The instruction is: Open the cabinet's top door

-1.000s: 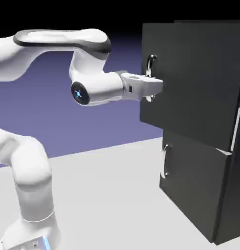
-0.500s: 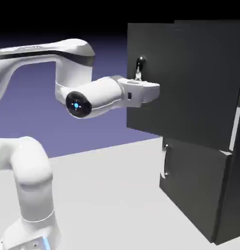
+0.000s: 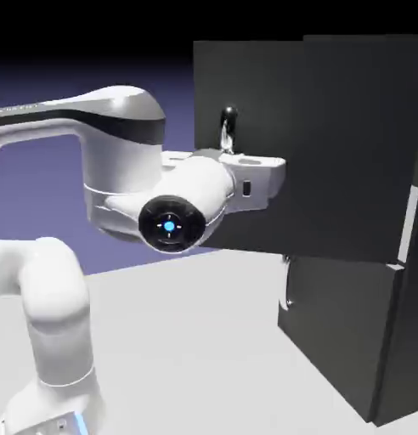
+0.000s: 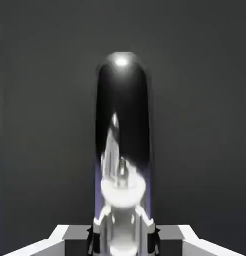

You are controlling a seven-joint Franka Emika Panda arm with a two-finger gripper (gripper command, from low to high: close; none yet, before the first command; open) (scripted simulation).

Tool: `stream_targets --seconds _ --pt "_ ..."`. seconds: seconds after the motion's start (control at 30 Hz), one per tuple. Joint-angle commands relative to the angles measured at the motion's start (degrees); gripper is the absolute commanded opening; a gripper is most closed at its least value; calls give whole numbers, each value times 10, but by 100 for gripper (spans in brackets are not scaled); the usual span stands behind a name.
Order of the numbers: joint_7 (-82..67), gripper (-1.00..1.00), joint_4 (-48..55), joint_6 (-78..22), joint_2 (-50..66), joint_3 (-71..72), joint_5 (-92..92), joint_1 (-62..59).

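Where the hand covers it in the exterior view, the lower part of the handle is hidden; only its dark-silver top curve shows above the gripper, and the fingertips themselves can't be made out there. Cabinet is cut off at the pic's right edge, standing toward the table's right side. Top door stands swung out from the cabinet front, its free edge twd the arm, overhanging the lower door, which sits flush w/ its own small handle.

Hand view gives what the ext. view lacks: the handle fills the middle as a shiny upright bar against the door panel, running down btwn the two fingers at the bottom edge. Jaws are closed tight on it, bar clamped btwn the pads.

Arm: white, rising from lower left, forearm level, wrist end w/ blue light facing the camera, hand pointing level at the door face.
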Motion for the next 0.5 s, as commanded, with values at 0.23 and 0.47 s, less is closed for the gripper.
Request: stream_targets --seconds 0.23,0.47 --pt "9 -100 163 -182 39 -149 -90 136" --pt "30 -100 309 -307 39 -248 -139 274"
